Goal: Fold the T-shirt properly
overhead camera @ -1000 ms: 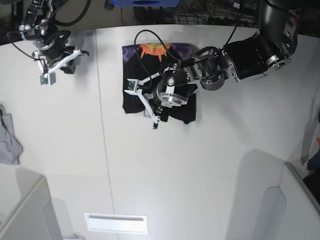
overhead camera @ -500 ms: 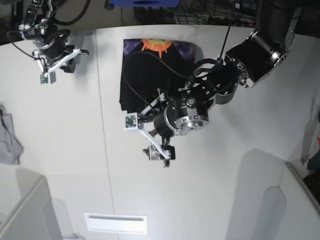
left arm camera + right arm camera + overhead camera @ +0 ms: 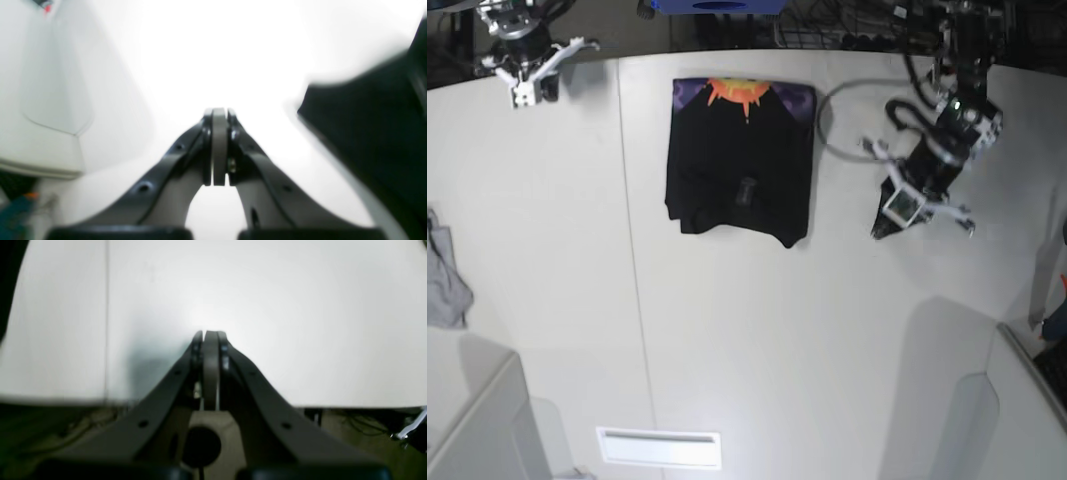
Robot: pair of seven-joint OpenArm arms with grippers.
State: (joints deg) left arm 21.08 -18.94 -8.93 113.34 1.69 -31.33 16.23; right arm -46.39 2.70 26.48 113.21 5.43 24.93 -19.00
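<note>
- Fingers (image 3: 219, 146) of my left gripper (image 3: 885, 228) are pressed flat together with nothing between them; the right gripper (image 3: 209, 366) is pinched closed and empty too.
- No containers show in any of my views.
- Since a second ago, my left arm has pulled off the T-shirt (image 3: 739, 165) and now hangs over bare table (image 3: 757, 340) to its side, well apart from it; half a second ago those fingers were spread.
- I see the T-shirt lying folded into a compact rectangle near the table's far edge, orange sun print at its far end.
- A small grey cloth (image 3: 445, 280) sits at the table's edge, clear of both arms.
- My right arm hovers at the far corner.
</note>
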